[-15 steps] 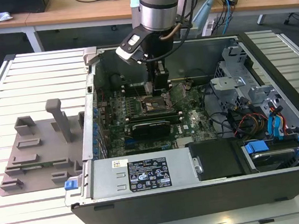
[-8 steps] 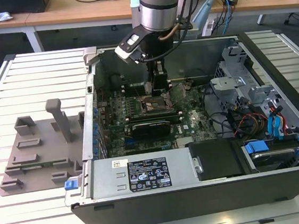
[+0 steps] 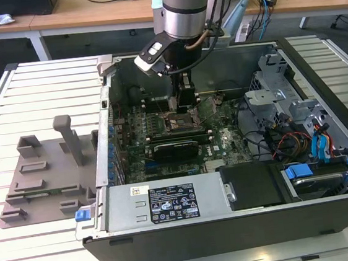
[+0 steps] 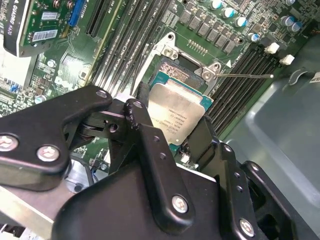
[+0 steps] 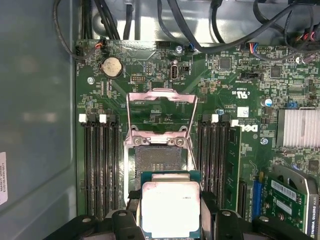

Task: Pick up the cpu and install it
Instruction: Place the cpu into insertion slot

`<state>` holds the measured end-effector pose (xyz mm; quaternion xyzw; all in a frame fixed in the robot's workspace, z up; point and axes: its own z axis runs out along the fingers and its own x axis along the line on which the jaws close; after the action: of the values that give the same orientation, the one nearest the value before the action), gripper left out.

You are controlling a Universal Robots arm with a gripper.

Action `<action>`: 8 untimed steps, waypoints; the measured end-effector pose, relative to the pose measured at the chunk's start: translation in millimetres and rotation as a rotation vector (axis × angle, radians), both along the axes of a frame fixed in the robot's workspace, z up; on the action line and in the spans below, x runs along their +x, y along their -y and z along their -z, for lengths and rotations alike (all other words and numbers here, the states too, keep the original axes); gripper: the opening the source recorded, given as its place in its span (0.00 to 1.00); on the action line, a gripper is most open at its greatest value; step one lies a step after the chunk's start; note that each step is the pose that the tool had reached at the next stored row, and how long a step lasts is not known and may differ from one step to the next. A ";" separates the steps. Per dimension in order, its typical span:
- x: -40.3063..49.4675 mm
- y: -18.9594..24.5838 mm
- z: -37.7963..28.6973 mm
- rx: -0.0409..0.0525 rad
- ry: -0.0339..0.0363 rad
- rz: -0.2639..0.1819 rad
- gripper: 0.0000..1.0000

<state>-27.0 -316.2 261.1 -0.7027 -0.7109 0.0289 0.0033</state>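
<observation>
1. The step in hand, as I judge it, is placing: the pick-up is done and the install is not. In the exterior view the gripper (image 3: 185, 104) hangs inside the computer case (image 3: 266, 233) over the motherboard (image 3: 225, 141), at about 11 o'clock from the case's middle. The grey tray (image 3: 42, 182) lies well apart from it, at 9 o'clock.
2. The gripper pinches the cpu (image 5: 170, 207) by two opposite edges. Its fingers (image 5: 207, 215) press on the sides, and the metal top plate faces the wrist cameras.
3. The cpu overlaps one side of the socket (image 5: 157, 160), and most of the contact field is bare. The load plate (image 5: 161, 95) stands raised, so the socket is open. I cannot tell whether the chip touches the frame.
4. Seating, in my judgement, calls for the chip's outline centred and square over the socket frame, kept level. The descent must be gentle, since the contacts look easily damaged.
</observation>
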 end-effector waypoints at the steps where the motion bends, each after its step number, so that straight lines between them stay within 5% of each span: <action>1: 0.0 0.0 1.8 0.0000 -0.0001 0.000 0.55; 8: 0.1 0.0 9.1 0.0001 0.0000 0.000 0.55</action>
<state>-27.0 -316.1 252.0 -0.7027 -0.7109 0.0289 0.0034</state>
